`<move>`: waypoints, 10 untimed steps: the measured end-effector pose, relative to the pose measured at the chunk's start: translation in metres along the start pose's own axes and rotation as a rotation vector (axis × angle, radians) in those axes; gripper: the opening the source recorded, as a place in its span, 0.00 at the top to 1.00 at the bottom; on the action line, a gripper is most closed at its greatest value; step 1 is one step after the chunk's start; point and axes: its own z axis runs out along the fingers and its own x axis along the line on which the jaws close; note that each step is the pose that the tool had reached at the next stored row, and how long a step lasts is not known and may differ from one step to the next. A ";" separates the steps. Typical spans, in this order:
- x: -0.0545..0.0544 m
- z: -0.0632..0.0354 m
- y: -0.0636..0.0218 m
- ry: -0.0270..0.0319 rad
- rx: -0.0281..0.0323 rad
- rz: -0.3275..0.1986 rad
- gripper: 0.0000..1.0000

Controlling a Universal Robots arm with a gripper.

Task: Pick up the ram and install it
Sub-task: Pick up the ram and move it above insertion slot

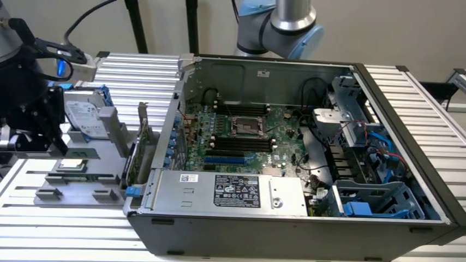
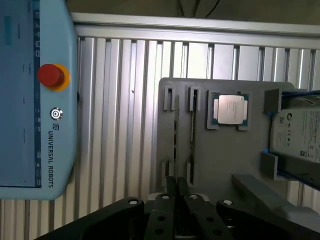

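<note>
One ram (image 1: 86,176) stick lies in a slot of the gray tray (image 1: 73,195) at the exterior view's near left. Over the tray's left end hangs the gripper (image 2: 177,184), claw clenched on another ram stick. At the exterior view's right stands the open computer case (image 1: 291,229).

Exterior high oblique, wrist straight down, sharing fixture (image 1: 43,194) (image 2: 220,155)

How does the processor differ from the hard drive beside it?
The processor is small and square; the hard drive is bigger and oblong. The processor lies flat in a recess; the hard drive stands tilted. The processor shows bare metal, the hard drive a printed label. Both sit on the gray holder.
</note>
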 end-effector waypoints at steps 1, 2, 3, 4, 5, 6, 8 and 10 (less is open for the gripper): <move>0.000 -0.0024 -0.0020 -0.0036 0.0000 -0.001 0.87; 0.000 -0.0043 -0.0047 -0.0087 0.0003 -0.002 0.87; 0.000 -0.0059 -0.0078 -0.0148 0.0007 -0.003 0.87; 0.000 -0.0078 -0.0113 -0.0217 0.0009 -0.004 0.87; 0.001 -0.0094 -0.0143 -0.0275 0.0010 -0.004 0.87; 0.001 -0.0111 -0.0175 -0.0337 0.0013 -0.005 0.87; 0.001 -0.0148 -0.0242 -0.0463 0.0018 -0.006 0.87; 0.001 -0.0184 -0.0306 -0.0576 0.0023 -0.007 0.87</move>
